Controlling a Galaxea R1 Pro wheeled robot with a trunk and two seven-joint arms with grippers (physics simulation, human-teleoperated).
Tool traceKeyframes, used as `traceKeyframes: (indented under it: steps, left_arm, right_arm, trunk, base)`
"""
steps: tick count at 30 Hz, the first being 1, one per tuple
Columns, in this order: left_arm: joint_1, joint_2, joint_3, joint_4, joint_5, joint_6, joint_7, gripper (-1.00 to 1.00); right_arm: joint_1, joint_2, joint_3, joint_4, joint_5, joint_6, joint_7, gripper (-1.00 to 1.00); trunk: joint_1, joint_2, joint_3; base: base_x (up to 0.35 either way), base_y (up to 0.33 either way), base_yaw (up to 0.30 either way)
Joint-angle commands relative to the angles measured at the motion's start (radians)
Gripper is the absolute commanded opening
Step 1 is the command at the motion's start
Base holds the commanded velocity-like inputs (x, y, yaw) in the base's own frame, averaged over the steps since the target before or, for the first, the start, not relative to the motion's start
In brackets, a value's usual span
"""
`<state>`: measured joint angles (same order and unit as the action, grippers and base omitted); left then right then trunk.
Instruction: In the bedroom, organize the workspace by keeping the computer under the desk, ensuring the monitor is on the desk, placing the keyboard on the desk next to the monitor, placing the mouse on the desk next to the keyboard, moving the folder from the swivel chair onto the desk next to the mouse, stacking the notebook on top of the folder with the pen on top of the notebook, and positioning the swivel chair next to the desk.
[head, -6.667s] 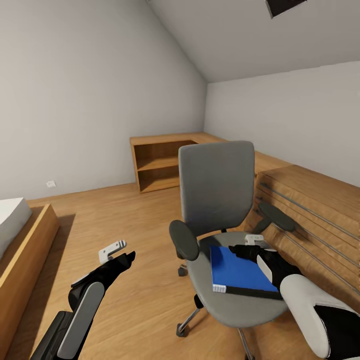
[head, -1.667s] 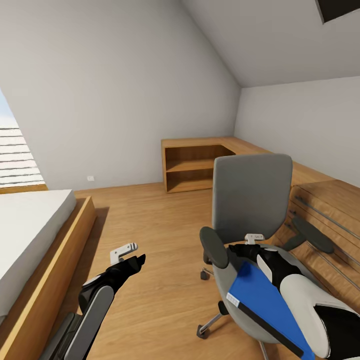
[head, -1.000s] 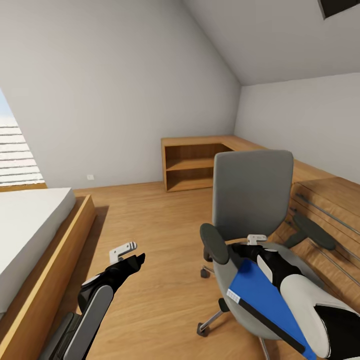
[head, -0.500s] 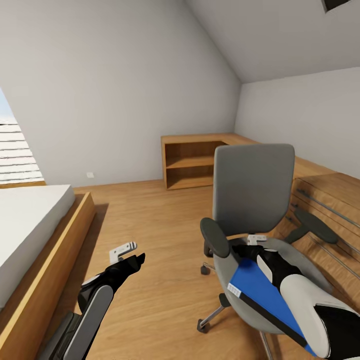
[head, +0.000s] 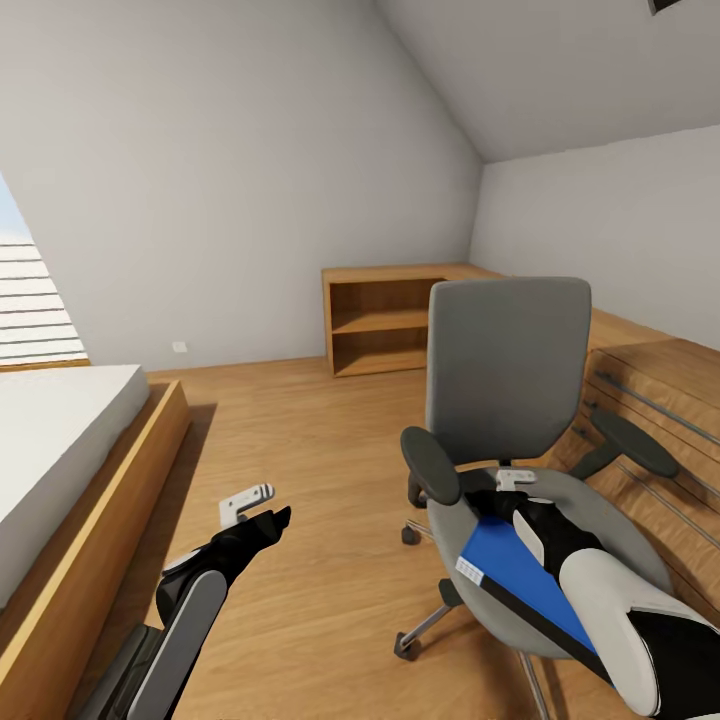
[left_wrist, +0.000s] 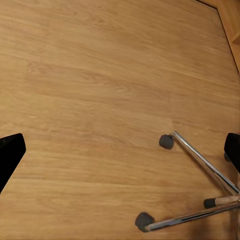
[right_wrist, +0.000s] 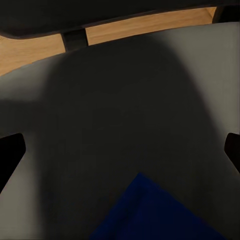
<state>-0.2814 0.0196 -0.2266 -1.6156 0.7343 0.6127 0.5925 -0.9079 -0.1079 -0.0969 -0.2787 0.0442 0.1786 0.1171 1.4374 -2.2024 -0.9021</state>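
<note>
The grey swivel chair (head: 505, 370) stands at centre right, its chrome base and casters (left_wrist: 200, 160) on the floor below my left arm. The bright blue folder (head: 510, 575) is tilted over the seat, dark edge and white label towards me, one corner under my right wrist. My right gripper (head: 500, 495) hovers over the seat (right_wrist: 125, 110). Its fingertips (right_wrist: 10, 155) stand wide apart, with the folder's corner (right_wrist: 150, 215) below them and not between them. My left gripper (head: 255, 505) hangs open over bare floor. The desk, computer, monitor, keyboard and notebook are out of view.
A bed (head: 60, 430) in a wooden frame lies along the left. An open wooden shelf unit (head: 385, 320) stands against the back wall. A light wood cabinet with bar handles (head: 660, 400) is close behind the chair on the right. Wooden floor (head: 300, 430) stretches between.
The folder lay flat on the seat at first and now sits tilted under my right wrist. The view has swung left, bringing the bed in. Over the last second the chair drifts upward in the picture.
</note>
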Motion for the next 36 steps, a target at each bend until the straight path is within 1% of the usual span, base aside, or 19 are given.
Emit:
traceKeyframes:
  steps: [1,16,25,27,31,36]
  left_arm:
    - [-0.001,0.001,-0.002,-0.001,0.010,0.000,0.010,1.00]
    - [-0.001,0.004,-0.004,0.002,0.011,0.001,0.010,1.00]
    - [-0.001,0.005,-0.003,0.003,0.011,0.001,0.010,1.00]
    - [-0.001,0.005,-0.003,0.003,0.011,0.001,0.010,1.00]
    - [-0.001,0.005,-0.002,0.003,0.010,0.001,0.010,1.00]
    - [-0.001,0.005,-0.003,0.003,0.010,0.001,0.009,1.00]
  right_arm:
    - [0.000,0.000,-0.008,-0.002,0.005,0.006,0.006,1.00]
    - [0.000,0.001,-0.007,-0.002,0.005,0.007,0.004,1.00]
    - [0.000,0.001,-0.007,-0.002,0.006,0.007,0.003,1.00]
    - [0.000,0.002,-0.007,-0.002,0.011,0.007,0.003,1.00]
    - [0.000,0.002,-0.009,-0.002,0.046,0.007,0.003,1.00]
    - [0.000,0.003,-0.010,-0.002,0.063,0.007,0.003,1.00]
  trunk:
    - [0.000,0.000,-0.001]
    - [0.000,0.000,-0.001]
    - [0.000,0.000,-0.001]
    - [0.000,0.000,-0.001]
    - [0.000,0.000,-0.001]
    - [0.000,0.000,-0.001]
  base:
    - [0.000,0.000,0.000]
    - [-0.007,0.000,0.000]
    - [-0.194,0.000,0.000]
    - [-0.079,0.000,0.000]
    - [-0.028,0.000,0.000]
    - [-0.009,0.000,0.000]
